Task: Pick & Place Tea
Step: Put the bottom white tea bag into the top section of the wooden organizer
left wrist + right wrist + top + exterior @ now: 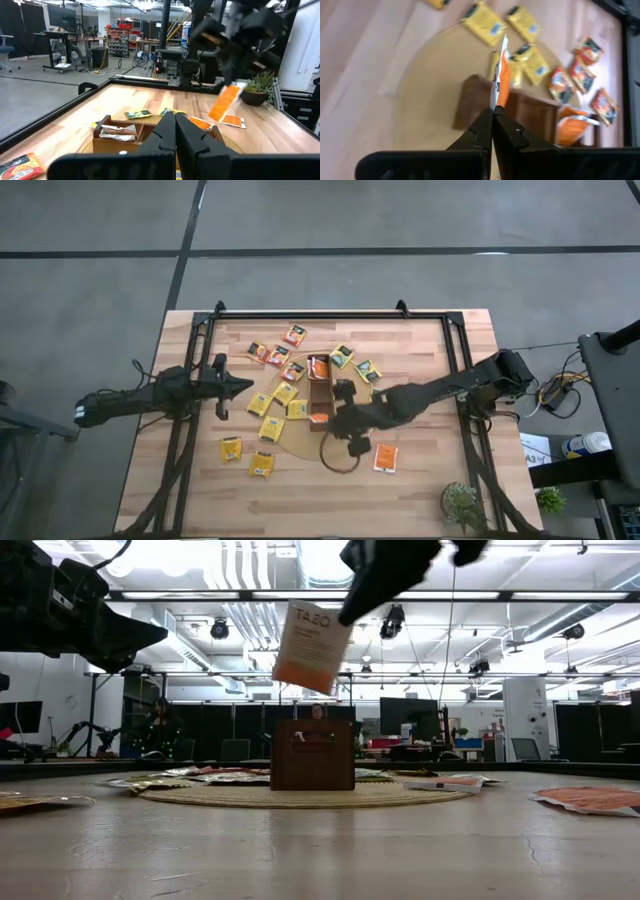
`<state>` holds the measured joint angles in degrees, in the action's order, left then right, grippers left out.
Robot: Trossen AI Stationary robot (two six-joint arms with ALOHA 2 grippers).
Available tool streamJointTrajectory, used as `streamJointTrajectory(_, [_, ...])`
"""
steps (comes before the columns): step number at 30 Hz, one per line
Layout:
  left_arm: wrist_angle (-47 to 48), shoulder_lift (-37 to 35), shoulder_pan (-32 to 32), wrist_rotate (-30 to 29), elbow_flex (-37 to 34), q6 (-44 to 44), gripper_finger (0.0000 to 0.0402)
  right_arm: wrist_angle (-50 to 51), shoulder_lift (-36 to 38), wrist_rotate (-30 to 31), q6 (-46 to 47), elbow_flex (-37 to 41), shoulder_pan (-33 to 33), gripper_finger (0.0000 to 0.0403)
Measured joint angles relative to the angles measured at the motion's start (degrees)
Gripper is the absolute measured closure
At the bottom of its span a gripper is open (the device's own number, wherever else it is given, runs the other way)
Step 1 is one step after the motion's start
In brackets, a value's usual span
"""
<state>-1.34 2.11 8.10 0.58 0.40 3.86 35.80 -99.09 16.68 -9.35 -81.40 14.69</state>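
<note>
Roughly fifteen tea sachets (pixel 272 429) lie scattered over the wooden table (pixel 420 350) in the high view, mostly yellow, a few orange, a couple dark green with yellow, lying on and around a round tan disc (pixel 300 442) that carries a narrow dark-brown tray (pixel 319 388). One orange sachet (pixel 385 457) sits off by itself on the bare wood, near the right arm. The right gripper (pixel 336 420) hangs just above the tray's near end, while the left gripper (pixel 243 386) waits over the table's left side, fingers pressed together on nothing. Low view next: the held sachet (pixel 311 645) dangles tilted in the air above the tray (pixel 312 754), pinched by its top corner, and you can read "TAZO" printed across its pale upper part, with orange below. Left wrist view shows that arm's own fingers (pixel 165 135) pressed together, plus the orange sachet (pixel 223 102) hanging from the other arm beyond the tray (pixel 122 137). Right wrist view: the fingers (pixel 482 131) are clamped tight on the sachet's (pixel 502 75) edge, seen nearly edge-on, with the tray (pixel 520 112) and loose yellow packets below.
</note>
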Motion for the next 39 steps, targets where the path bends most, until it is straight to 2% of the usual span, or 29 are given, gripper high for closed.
streamJointTrajectory(6, [0.02, 0.0, 0.0, 0.0, 0.01, 0.0, 0.0402, -0.05, 0.04, 0.0, 0.15, -2.17, -5.68, 0.0395])
streamJointTrajectory(11, [0.02, 0.0, 0.02, 0.0, 0.01, 0.0, 0.0402, -0.07, 0.04, 0.0, 4.58, -2.61, -10.56, 0.0395])
streamJointTrajectory(23, [0.02, 0.0, 0.0, 0.0, 0.02, 0.0, 0.0402, -0.66, 0.04, -0.82, 20.59, -2.61, -17.71, 0.0395])
streamJointTrajectory(34, [0.02, 0.0, 0.01, 0.0, 0.02, 0.0, 0.0402, -0.79, 0.04, -7.61, 38.61, -2.61, -22.49, 0.0395])
streamJointTrajectory(39, [0.02, 0.0, 0.0, 0.0, 0.0, 0.0, 0.0402, -0.84, 0.04, -9.18, 42.72, -2.61, -24.51, 0.0395])
